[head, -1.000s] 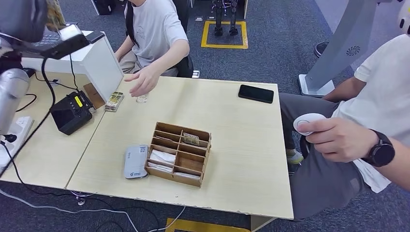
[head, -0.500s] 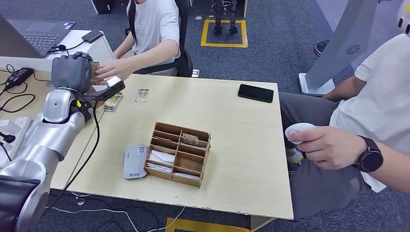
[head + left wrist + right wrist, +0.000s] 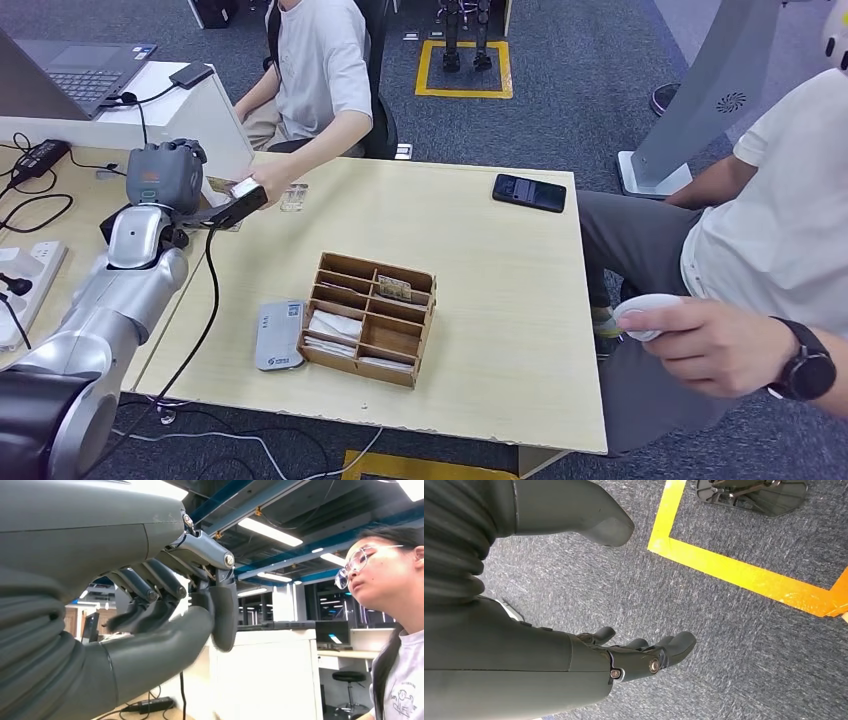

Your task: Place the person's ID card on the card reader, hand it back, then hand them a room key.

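The right hand (image 3: 624, 595) hangs over grey carpet (image 3: 724, 645), holding nothing, with the thick grey thumb (image 3: 589, 515) well apart from the darker fingers (image 3: 659, 652), which are loosely curled. A band of yellow tape (image 3: 744, 575) runs across the carpet past the fingers and turns a corner near the thumb. Beyond the tape, at the frame's edge, sits a dark flat base (image 3: 751, 492), too cropped to tell what it is.
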Available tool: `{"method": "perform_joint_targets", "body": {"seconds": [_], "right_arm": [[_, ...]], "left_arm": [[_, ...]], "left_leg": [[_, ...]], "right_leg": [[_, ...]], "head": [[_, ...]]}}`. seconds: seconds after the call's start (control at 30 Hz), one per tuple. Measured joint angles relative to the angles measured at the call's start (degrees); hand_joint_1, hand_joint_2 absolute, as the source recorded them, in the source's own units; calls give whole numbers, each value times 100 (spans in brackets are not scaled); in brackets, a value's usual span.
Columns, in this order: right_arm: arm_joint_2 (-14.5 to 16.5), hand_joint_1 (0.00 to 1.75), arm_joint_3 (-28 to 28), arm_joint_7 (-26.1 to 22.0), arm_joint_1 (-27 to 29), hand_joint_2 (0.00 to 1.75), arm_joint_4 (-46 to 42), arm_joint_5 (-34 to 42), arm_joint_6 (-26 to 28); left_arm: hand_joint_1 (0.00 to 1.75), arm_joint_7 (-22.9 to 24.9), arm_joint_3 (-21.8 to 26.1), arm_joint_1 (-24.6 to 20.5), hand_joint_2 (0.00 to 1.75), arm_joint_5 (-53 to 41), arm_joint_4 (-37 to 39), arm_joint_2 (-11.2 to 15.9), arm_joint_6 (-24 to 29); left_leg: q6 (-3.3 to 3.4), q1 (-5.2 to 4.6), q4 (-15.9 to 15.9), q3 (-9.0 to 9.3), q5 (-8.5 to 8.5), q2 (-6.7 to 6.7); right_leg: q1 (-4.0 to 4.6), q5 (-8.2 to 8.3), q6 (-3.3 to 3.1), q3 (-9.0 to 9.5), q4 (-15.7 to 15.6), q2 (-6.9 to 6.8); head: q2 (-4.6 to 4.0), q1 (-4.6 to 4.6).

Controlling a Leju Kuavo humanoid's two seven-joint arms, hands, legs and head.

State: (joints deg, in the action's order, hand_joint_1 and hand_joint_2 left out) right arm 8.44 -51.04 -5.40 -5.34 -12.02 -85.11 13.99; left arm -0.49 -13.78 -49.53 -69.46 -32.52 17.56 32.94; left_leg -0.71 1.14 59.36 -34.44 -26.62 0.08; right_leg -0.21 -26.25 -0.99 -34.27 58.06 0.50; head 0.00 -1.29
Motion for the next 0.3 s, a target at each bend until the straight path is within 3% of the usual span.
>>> {"method": "perform_joint_targets", "body": {"seconds": [0.03, 0.17, 0.3], "right_arm": [[-1, 0, 0, -4, 0, 175, 0, 0, 0], [0, 0, 0, -11, 1, 175, 0, -1, 0], [-1, 0, -1, -11, 0, 175, 0, 1, 1]], "left_arm": [[42, -17, 16, 0, 175, -5, 13, -6, 5], [0, -51, 84, 0, 175, -36, 43, -17, 24], [0, -114, 140, 6, 175, -73, 68, -14, 61]], "left_leg": [[0, 0, 0, 0, 0, 0], [0, 0, 0, 0, 0, 0], [0, 0, -1, -2, 0, -1]], "right_leg": [[0, 0, 0, 0, 0, 0], [0, 0, 0, 0, 0, 0], [0, 0, 0, 1, 2, -1]], "head": [[0, 1], [0, 0], [0, 1]]}}
